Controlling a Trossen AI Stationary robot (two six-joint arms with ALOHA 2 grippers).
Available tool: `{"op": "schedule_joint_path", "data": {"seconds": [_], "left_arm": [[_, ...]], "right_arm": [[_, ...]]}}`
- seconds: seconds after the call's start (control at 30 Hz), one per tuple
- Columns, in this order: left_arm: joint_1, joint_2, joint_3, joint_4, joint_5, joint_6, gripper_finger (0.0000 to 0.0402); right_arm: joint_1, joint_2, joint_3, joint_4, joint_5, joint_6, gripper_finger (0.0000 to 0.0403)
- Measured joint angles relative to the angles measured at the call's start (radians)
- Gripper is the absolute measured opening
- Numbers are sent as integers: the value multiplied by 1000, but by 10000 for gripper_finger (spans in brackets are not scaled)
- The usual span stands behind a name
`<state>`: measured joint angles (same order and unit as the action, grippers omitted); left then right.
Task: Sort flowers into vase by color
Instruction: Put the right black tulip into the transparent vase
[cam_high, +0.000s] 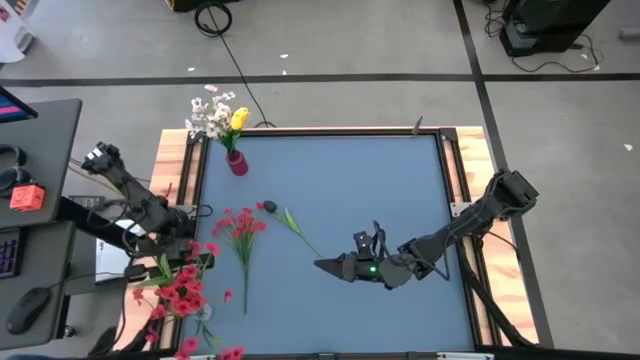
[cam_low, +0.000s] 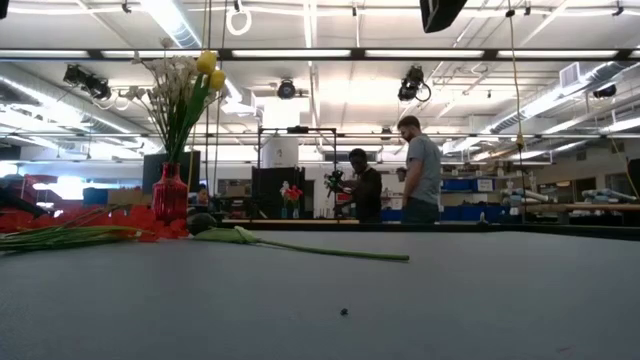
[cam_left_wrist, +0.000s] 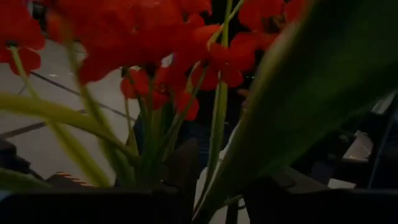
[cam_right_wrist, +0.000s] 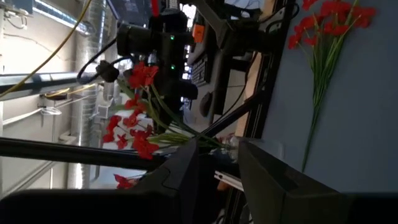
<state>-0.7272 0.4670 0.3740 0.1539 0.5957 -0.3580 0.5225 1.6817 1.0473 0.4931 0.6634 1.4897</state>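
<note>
left claw (cam_high: 165, 268) part-open among red flowers (cam_high: 183, 290) off the worktop (cam_high: 340, 180) edge, low view missed it, right claw (cam_high: 330, 265) part-open, empty, two people (cam_low: 415, 170) behind

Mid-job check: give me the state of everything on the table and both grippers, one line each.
vase: upright, holding white flowers and yellow tulip.
red spray: lying flat on table.
dark-bud flower: lying flat.
left gripper: at table's left edge, part-open by red flower bunch.
right gripper: high over table, open, empty.
</note>
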Motion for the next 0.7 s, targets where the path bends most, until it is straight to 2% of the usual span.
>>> {"op": "schedule_joint_path", "data": {"seconds": [0.23, 0.47, 0.7], "left_arm": [[-19, 12, 45, -4, 0, -15, 114], [-19, 46, 151, -155, -10, 12, 114], [-19, 86, 198, -171, -11, 13, 114]], "right_arm": [[-35, 0, 0, -1, -84, 0, 123], [-78, 0, 0, -4, -164, -23, 123], [-106, 0, 0, -3, -216, -51, 123]]}}
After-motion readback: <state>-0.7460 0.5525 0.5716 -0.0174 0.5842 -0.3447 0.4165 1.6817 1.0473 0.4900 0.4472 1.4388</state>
